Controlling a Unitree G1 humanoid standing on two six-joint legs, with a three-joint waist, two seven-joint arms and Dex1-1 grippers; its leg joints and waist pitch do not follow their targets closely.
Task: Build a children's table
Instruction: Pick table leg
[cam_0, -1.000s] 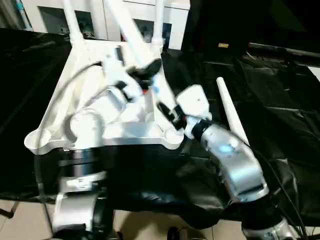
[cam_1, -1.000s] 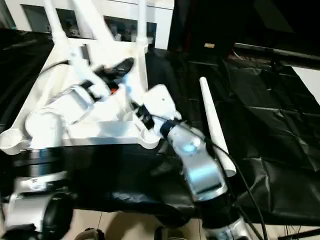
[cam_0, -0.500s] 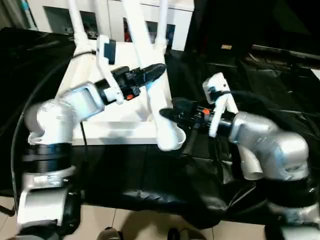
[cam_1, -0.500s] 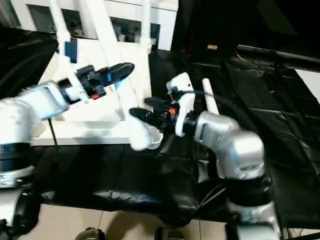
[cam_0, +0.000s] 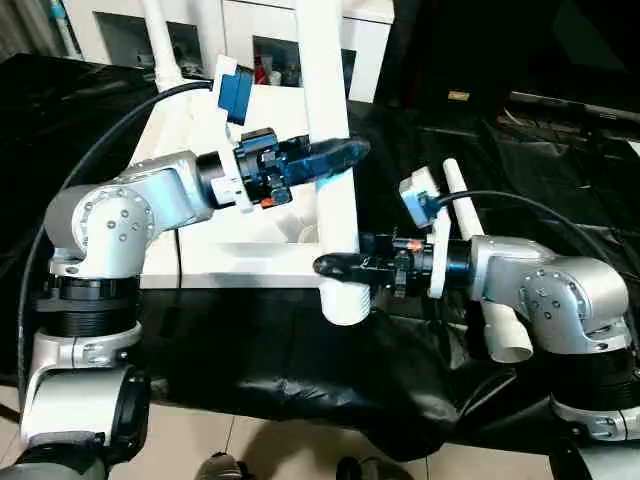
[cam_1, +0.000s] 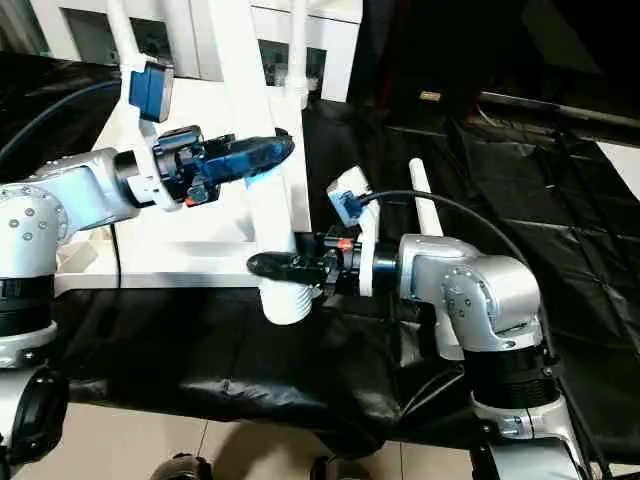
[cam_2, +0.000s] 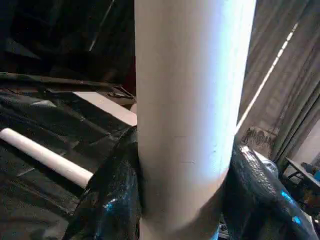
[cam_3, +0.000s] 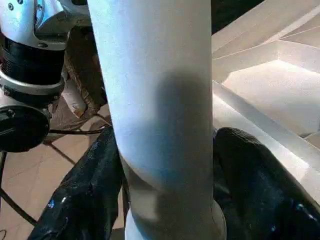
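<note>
Grasping one upright white leg (cam_0: 335, 170), the left hand (cam_0: 335, 158) clamps higher and the right hand (cam_0: 340, 266) near its base.

Crumpled black sheeting (cam_0: 560, 180) over the worktop, white cabinet (cam_0: 120, 35) behind, tiled floor (cam_0: 260, 450) below.

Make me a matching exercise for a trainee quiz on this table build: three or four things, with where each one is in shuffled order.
Things:
1. left gripper
2. right gripper
3. loose white tapered plastic leg
4. white rectangular plastic table top

Places:
A. lying on the black sheet beside the right arm
B. clamped near the thick lower end of the upright white tubular leg
C. lying upside down on the black sheet, behind the held leg
D. clamped higher up the upright leg

Pairs: 1-D, 2-B, 3-A, 4-C
</note>
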